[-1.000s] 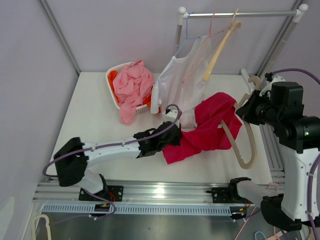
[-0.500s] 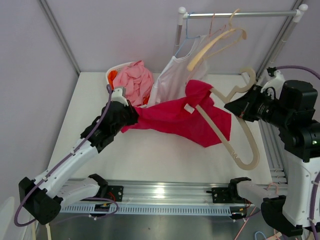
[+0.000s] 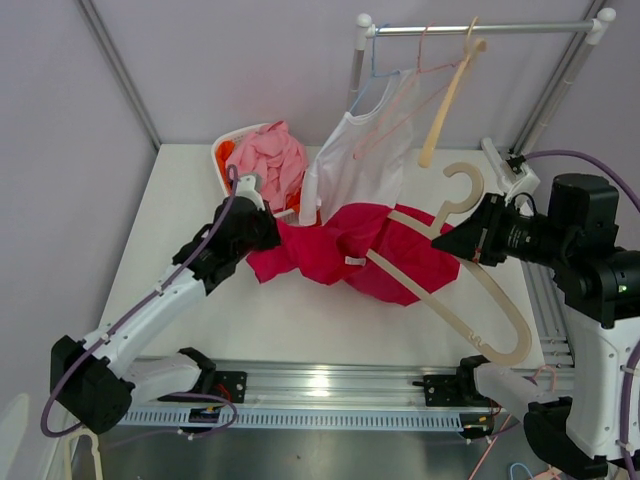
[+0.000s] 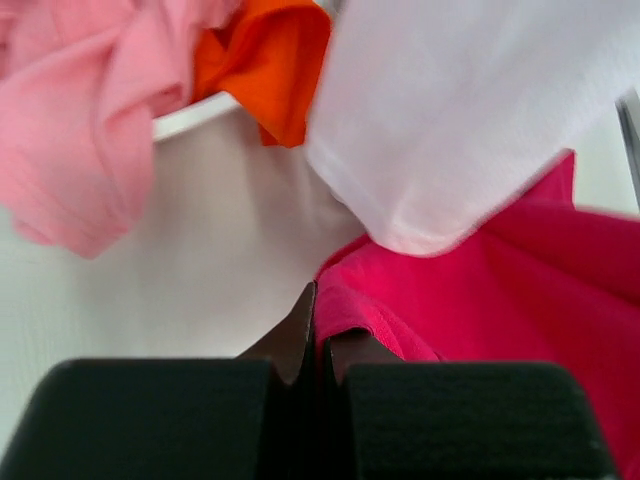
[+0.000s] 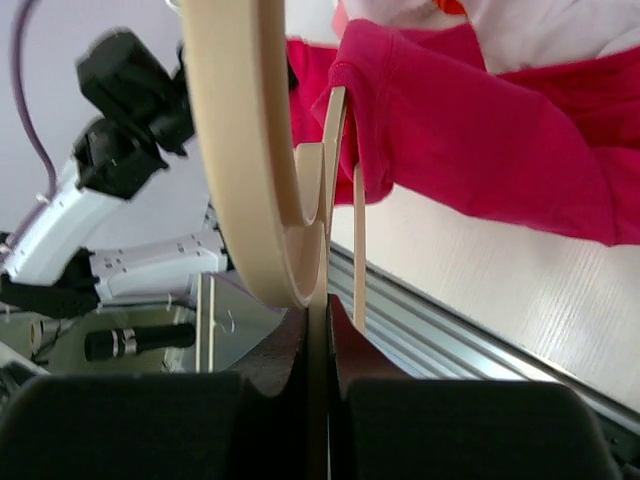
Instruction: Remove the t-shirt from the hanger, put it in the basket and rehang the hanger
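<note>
The red t-shirt point(image 3: 350, 250) hangs stretched above the table, one end still draped over the left arm of the beige hanger point(image 3: 480, 300). My left gripper point(image 3: 268, 232) is shut on the shirt's left edge, seen as pink-red cloth point(image 4: 480, 290) between the fingers in the left wrist view. My right gripper point(image 3: 462, 248) is shut on the hanger at its neck. In the right wrist view the hanger point(image 5: 250, 150) curves up from the jaws and the shirt point(image 5: 480, 130) wraps its far arm.
A white basket point(image 3: 228, 160) with pink clothes point(image 3: 268, 160) and orange cloth stands at the back left. A white garment point(image 3: 360, 165) hangs on the rack point(image 3: 480, 28) beside an empty beige hanger point(image 3: 448, 95). The aluminium rail point(image 3: 320, 385) runs along the near edge.
The right gripper tilted the hanger so its far arm points left into the shirt. The shirt sagged and bunched. The left gripper stayed near the basket, holding the cloth.
</note>
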{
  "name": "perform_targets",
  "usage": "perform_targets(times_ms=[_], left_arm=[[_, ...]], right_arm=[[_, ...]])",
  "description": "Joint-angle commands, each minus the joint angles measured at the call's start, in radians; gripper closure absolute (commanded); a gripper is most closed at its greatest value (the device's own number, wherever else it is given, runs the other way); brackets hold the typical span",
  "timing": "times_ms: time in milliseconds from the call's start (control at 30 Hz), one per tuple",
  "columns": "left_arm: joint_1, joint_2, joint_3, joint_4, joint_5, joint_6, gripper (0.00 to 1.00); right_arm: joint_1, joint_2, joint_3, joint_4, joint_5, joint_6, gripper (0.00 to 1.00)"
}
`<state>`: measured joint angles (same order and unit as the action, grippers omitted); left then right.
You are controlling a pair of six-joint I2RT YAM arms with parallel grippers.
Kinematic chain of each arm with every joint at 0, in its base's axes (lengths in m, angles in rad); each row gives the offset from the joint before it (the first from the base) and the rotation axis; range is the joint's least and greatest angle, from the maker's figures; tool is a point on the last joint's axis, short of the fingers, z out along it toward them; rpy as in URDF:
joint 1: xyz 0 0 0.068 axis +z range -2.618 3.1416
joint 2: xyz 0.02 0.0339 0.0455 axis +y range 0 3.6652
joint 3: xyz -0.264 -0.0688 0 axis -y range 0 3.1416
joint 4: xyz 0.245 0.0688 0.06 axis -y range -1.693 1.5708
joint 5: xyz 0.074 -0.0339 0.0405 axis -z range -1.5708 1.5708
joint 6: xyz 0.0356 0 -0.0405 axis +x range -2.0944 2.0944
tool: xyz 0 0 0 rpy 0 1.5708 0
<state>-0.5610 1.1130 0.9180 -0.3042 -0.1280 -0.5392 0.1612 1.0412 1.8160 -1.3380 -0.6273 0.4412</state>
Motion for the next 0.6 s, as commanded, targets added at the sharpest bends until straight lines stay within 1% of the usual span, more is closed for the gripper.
perform_targets(times_ms=[0, 67, 100, 167, 200, 300, 433, 467, 500, 533, 567], left_arm=[[0.085, -0.015, 0.036, 0.014, -0.024, 0.016, 0.99], [0.131, -0.015, 0.015, 0.031, -0.002, 0.016, 0.99], [0.175, -0.007, 0.007, 0.036, 0.004, 0.015, 0.99], [0.217, 0.007, -0.002, 0.048, 0.017, 0.004, 0.99], [0.257, 0.011, -0.001, 0.054, 0.039, -0.002, 0.99], [0.306, 0.030, -0.005, 0.074, 0.086, -0.015, 0.99], [0.372, 0.019, 0.028, 0.051, 0.070, -0.004, 0.99], [0.391, 0.022, 0.035, 0.040, 0.064, -0.004, 0.99], [0.444, 0.027, 0.036, 0.022, 0.065, -0.005, 0.99], [0.475, 0.033, 0.035, 0.023, 0.106, -0.027, 0.99], [0.510, 0.048, 0.012, 0.031, 0.129, -0.045, 0.99]], right_arm=[[0.044, -0.006, -0.062, -0.093, -0.034, -0.039, 1.00], [0.061, -0.042, -0.122, -0.101, -0.025, -0.044, 1.00], [0.061, -0.053, -0.159, -0.096, -0.011, -0.041, 1.00], [0.060, -0.067, -0.169, -0.102, 0.011, -0.045, 1.00], [0.061, -0.073, -0.169, -0.102, 0.026, -0.045, 1.00], [0.063, -0.082, -0.167, -0.072, 0.034, -0.044, 1.00], [0.060, -0.078, -0.178, -0.047, 0.087, -0.032, 1.00], [0.061, -0.075, -0.158, -0.047, 0.062, -0.027, 1.00], [0.060, -0.076, -0.146, -0.040, 0.016, -0.021, 1.00], [0.058, -0.066, -0.126, -0.047, -0.026, -0.018, 1.00], [0.060, -0.050, -0.060, -0.073, -0.029, -0.030, 1.00]])
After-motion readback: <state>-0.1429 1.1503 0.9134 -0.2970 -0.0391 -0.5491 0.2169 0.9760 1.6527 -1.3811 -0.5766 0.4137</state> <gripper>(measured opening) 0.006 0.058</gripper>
